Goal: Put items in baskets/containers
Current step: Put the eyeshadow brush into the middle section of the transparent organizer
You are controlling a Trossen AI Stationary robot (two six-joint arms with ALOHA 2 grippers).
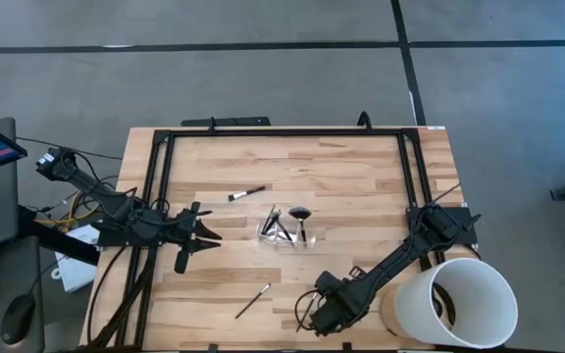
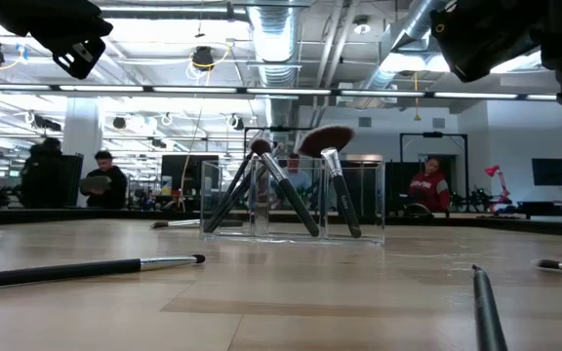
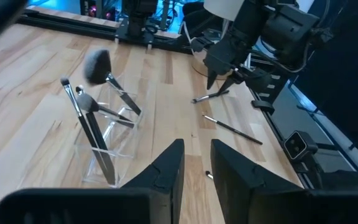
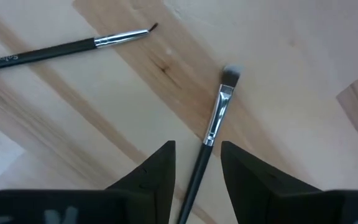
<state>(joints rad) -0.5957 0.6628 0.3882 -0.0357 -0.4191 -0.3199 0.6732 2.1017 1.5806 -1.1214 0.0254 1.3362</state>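
Observation:
A clear tray (image 1: pixel 289 231) sits mid-table with several dark-handled brushes leaning upright in it, one with a wide fan head (image 2: pixel 326 139). Loose brushes lie flat on the wood: one beyond the tray (image 1: pixel 246 193), one toward the near edge (image 1: pixel 253 300). Another brush (image 4: pixel 214 121) lies under my right gripper (image 4: pixel 197 163). That gripper hovers open near the table's near edge (image 1: pixel 309 316), its fingers standing either side of this brush's handle in the right wrist view. My left gripper (image 1: pixel 212 233) is open, left of the tray and pointing at it (image 3: pixel 197 167).
A large white bucket (image 1: pixel 466 300) stands at the near right corner beside the right arm. Another loose brush (image 4: pixel 67 46) lies close to the one under my right gripper. A black frame (image 1: pixel 282 131) edges the table. People stand in the room behind.

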